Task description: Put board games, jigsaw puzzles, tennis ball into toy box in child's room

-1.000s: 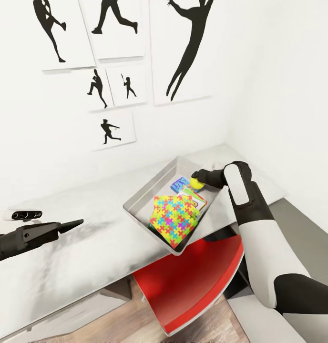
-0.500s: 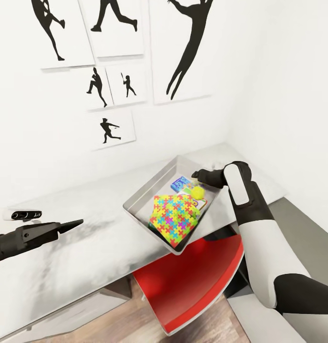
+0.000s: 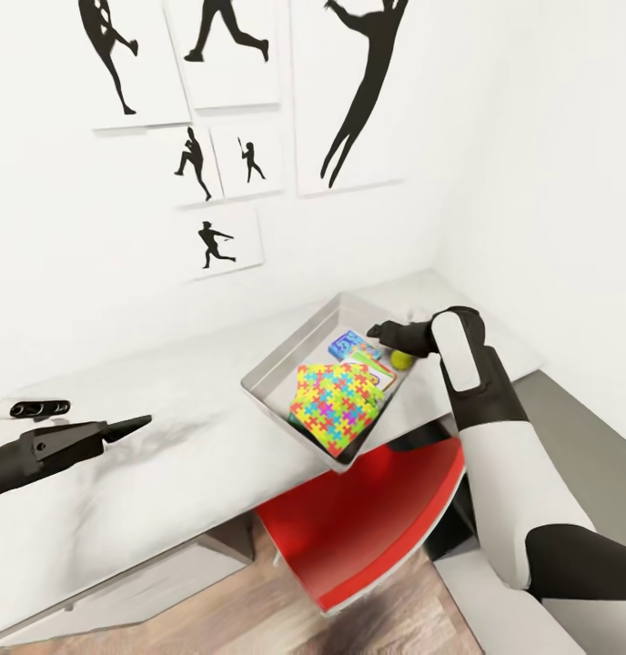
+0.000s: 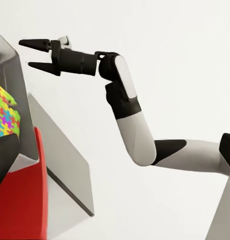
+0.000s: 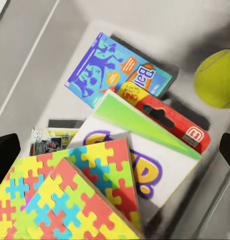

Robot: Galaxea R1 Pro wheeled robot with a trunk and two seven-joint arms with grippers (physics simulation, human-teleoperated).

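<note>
We saw the left gripper [image 3: 131,423] out over the light grey table [image 3: 167,455], well apart from the toy box [image 3: 286,359]; whether its jaws were parted we could not tell. Inside the bin the two jigsaw puzzles [image 3: 336,405] lay atop the board games [image 5: 120,75], a blue-green box and a white one with a green-red edge. Over the box's far end the right gripper [image 4: 32,54] hung with jaws spread and empty, the tennis ball [image 3: 402,359] lying in the box just beneath it.
</note>
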